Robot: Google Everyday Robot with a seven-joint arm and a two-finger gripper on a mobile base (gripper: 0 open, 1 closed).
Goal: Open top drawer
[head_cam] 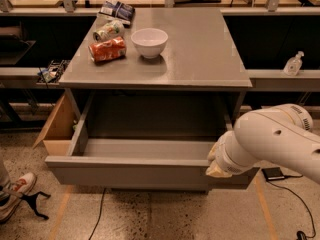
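Note:
The top drawer (130,171) is a matte grey box with a plain flat front. It stands pulled far out from under the grey cabinet top (200,49), and its shallow inside looks empty. My white arm reaches in from the right. My gripper (216,164) is at the right end of the drawer's front edge, mostly hidden behind the arm's wrist.
On the cabinet top stand a white bowl (149,42), a red can (107,49) lying on its side, a pale can (108,30) and a dark snack bag (116,10). A cardboard box (57,126) sits left of the drawer. A person's shoe (15,194) is at the lower left.

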